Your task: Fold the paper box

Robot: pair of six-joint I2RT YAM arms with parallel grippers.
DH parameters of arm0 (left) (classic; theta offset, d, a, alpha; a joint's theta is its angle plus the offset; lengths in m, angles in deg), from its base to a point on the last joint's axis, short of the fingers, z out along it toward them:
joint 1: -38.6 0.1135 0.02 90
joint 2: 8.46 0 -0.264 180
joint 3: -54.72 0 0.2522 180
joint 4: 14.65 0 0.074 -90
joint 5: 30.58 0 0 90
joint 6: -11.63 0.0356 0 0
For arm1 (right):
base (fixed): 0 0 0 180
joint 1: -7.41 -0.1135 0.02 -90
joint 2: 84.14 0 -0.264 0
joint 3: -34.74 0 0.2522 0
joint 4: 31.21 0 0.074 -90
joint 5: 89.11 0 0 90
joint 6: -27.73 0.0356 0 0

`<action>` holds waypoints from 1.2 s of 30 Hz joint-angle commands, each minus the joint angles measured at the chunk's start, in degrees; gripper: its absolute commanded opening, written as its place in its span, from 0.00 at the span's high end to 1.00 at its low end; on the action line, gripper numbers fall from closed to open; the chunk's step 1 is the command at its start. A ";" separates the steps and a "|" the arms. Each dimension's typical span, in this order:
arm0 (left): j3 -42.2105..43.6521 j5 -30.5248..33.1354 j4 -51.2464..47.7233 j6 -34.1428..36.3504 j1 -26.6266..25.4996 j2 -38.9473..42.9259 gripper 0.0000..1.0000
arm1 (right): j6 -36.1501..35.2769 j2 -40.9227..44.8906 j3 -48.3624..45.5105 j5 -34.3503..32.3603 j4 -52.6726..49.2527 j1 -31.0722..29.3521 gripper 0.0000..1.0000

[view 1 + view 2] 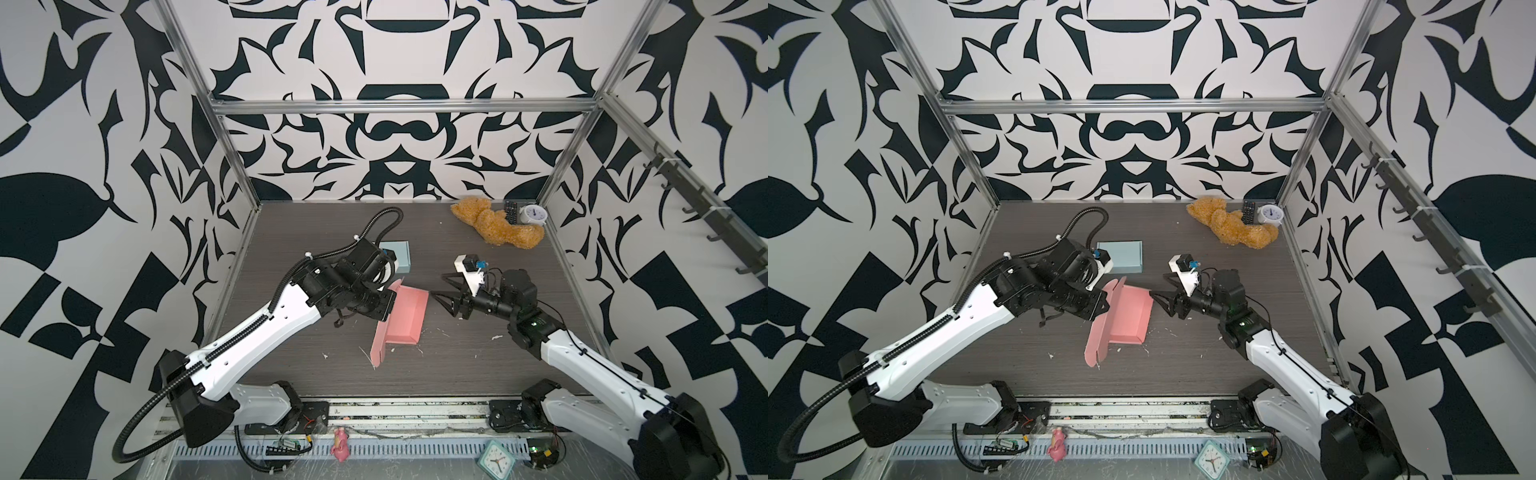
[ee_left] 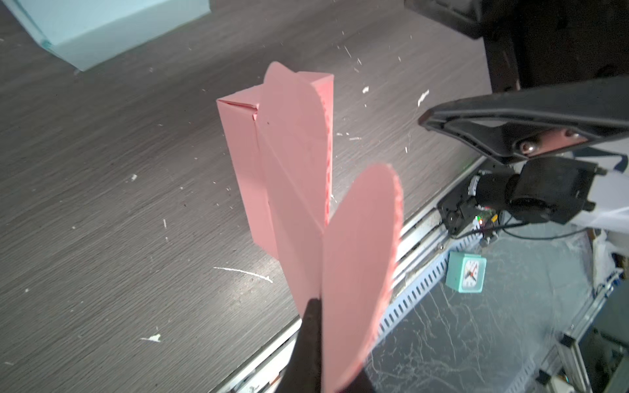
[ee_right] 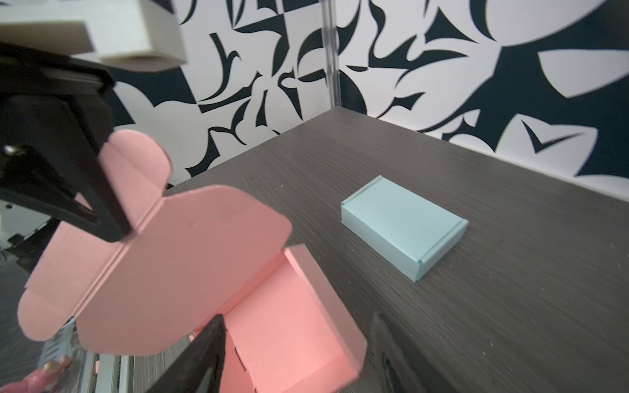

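**Item: pink box** (image 1: 1127, 311), paper, part-folded.

**Place:** mid-table (image 1: 478, 353), seen in both top views. The tray (image 1: 409, 311) hung above the wood. The lid (image 1: 381, 340) was raised near upright along the tray's left edge.

**Tray:** the walls stood up on every side I could see, and the corners looked set. I judged this part done.

**Lid:** open. Its two round ears (image 2: 360, 265) and front strip were splayed out flat with the panel, neither turned in nor tucked. I judged this part not yet done.

**Left gripper** (image 1: 388, 306): jaws together, clamped on the lid's free edge beside one ear and holding the lid up. One black finger (image 2: 309, 340) showed against the card in the left wrist view. The other was hidden behind the card.

**Right gripper** (image 1: 438, 286): jaws apart and holding nothing. It was higher than the tray's right wall, just beside it and not touching.

**Blue box** (image 1: 399, 255): closed and finished-looking. It lay further back on the table, near the pink box, and I could not tell whether they touched.

**Left to do, by my reckoning:**
- turn the ears in;
- swing the lid down over the tray;
- tuck the front strip inside the front wall.

I put the task somewhat past halfway, with the base formed and the closing not begun.
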 commanded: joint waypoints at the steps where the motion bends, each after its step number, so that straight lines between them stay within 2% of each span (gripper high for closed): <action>1: -2.19 -5.76 -9.01 6.35 0.07 -1.34 0.93 | -7.92 -0.93 -0.74 1.19 5.89 -2.98 0.29; 8: -4.12 -7.96 -13.35 12.02 0.07 -2.74 0.92 | -12.68 -6.80 -0.63 3.83 10.27 -6.89 0.30; 12: -3.31 -8.77 -13.48 14.01 0.08 -2.25 0.92 | -11.86 -7.78 -1.41 7.02 13.70 -7.50 0.31; 19: -5.02 -8.19 -14.50 16.45 0.07 -3.75 0.92 | -13.15 -9.19 0.08 10.05 11.86 -8.63 0.38; 27: -5.83 -7.33 -15.03 17.24 0.07 -5.02 0.92 | -14.56 -7.96 0.16 11.21 9.39 -10.19 0.53; 34: -7.31 -5.62 -15.87 18.04 0.07 -6.41 0.92 | -14.67 -6.01 -0.01 11.10 7.74 -10.74 0.78; 36: -7.85 -5.06 -16.18 18.21 0.07 -7.03 0.92 | -14.80 -5.90 -0.01 10.97 7.52 -11.01 0.81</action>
